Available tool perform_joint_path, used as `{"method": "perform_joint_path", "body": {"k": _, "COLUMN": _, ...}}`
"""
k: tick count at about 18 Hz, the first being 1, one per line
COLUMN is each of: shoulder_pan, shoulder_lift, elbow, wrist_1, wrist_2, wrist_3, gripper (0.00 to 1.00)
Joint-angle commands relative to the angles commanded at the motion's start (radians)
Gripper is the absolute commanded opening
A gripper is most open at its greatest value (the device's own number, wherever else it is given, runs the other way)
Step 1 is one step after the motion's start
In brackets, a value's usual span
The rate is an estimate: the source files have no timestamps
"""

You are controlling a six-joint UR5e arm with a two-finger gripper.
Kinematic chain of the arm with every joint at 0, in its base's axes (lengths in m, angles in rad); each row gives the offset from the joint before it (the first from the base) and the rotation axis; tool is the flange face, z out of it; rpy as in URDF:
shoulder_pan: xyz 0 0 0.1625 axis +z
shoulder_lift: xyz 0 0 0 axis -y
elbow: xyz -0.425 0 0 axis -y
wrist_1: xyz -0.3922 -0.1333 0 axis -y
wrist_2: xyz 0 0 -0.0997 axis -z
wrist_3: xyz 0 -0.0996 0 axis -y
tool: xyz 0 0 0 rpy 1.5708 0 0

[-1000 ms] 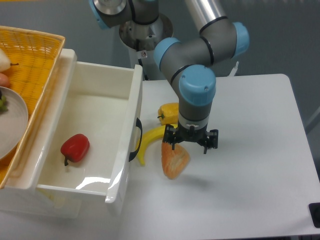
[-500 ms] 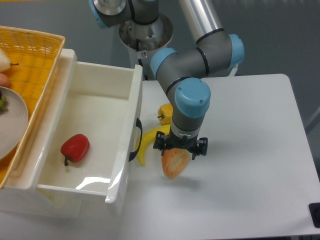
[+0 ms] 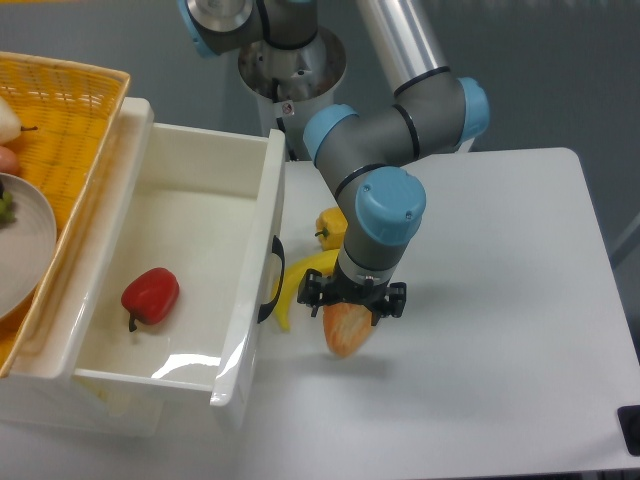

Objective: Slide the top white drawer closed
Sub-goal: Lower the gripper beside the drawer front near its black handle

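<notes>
White table [image 3: 480, 300] fills most of my view, with a grey wall behind it. My pincer [image 3: 352, 306] points down over an orange fruit piece [image 3: 348, 328], and its fingers are apart. Just to its left lie a banana [image 3: 297, 283] and a yellow pepper [image 3: 334, 226]. Farther left sits the top white drawer [image 3: 180, 270], pulled wide open, its black handle [image 3: 273, 281] facing my pincer. A red pepper [image 3: 150, 294] lies inside. A yellow basket [image 3: 70, 110] sits beyond that.

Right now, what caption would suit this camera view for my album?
Robot gripper hovering over an orange fruit piece beside the open top white drawer holding a red pepper.
</notes>
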Motion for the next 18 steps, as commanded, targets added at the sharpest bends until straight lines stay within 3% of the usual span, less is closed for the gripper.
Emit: {"method": "perform_joint_path", "body": {"k": 18, "shoulder_pan": -0.018, "shoulder_lift": -0.003, "elbow": -0.003, "wrist_1": -0.014, "wrist_2": -0.02, "wrist_3": 0.0, "gripper": 1.0}}
